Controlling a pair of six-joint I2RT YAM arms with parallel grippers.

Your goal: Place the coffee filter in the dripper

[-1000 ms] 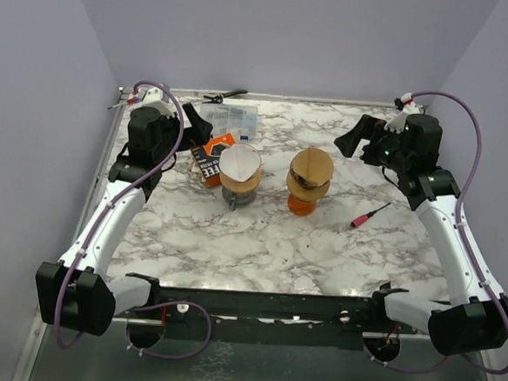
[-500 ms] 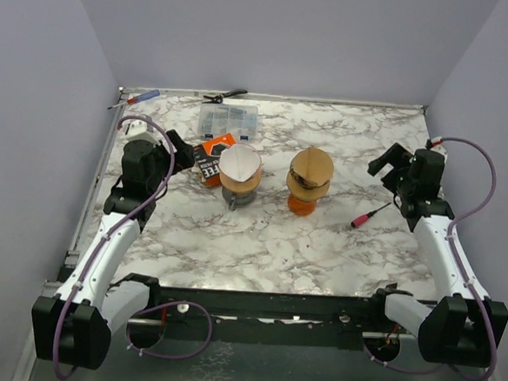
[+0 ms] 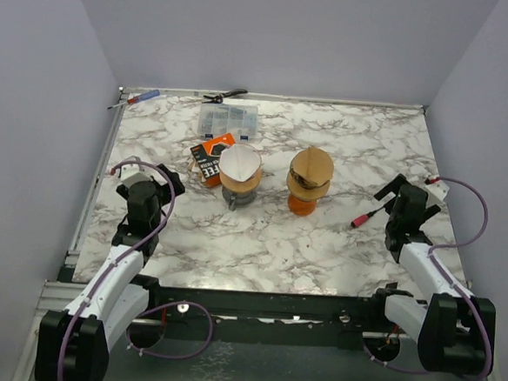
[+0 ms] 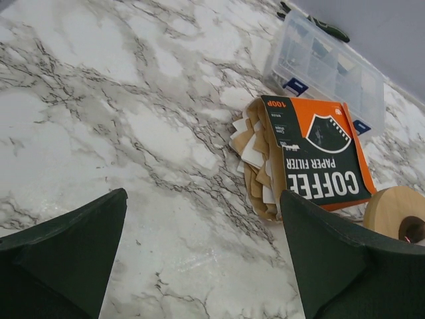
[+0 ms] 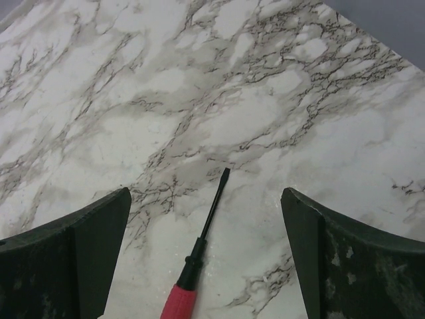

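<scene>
A white coffee filter [image 3: 240,163] sits as an open cone in a dripper [image 3: 239,189] on a grey base near the table's middle. To its right, a brown filter [image 3: 311,167] sits in an orange dripper [image 3: 303,203]. The orange and black coffee filter pack [image 3: 211,157] lies left of them, with loose filters spilling from it [image 4: 255,166]. My left gripper [image 3: 164,184] [image 4: 202,199] stands open low over bare marble, well short of the pack. My right gripper [image 3: 393,190] [image 5: 206,196] is open above a red-handled screwdriver [image 5: 199,266]. Both hold nothing.
A clear plastic organiser box [image 3: 229,117] [image 4: 329,66] stands behind the pack. Pliers [image 3: 224,94] and a blue-handled screwdriver [image 3: 138,99] lie along the back edge. The red-handled screwdriver [image 3: 370,216] lies right of the orange dripper. A tan dripper rim [image 4: 395,212] shows at the left wrist view's right edge.
Both arms have drawn back from the far part of the table toward the near edge and dropped lower. The grippers stayed open; filters and drippers have not moved.
</scene>
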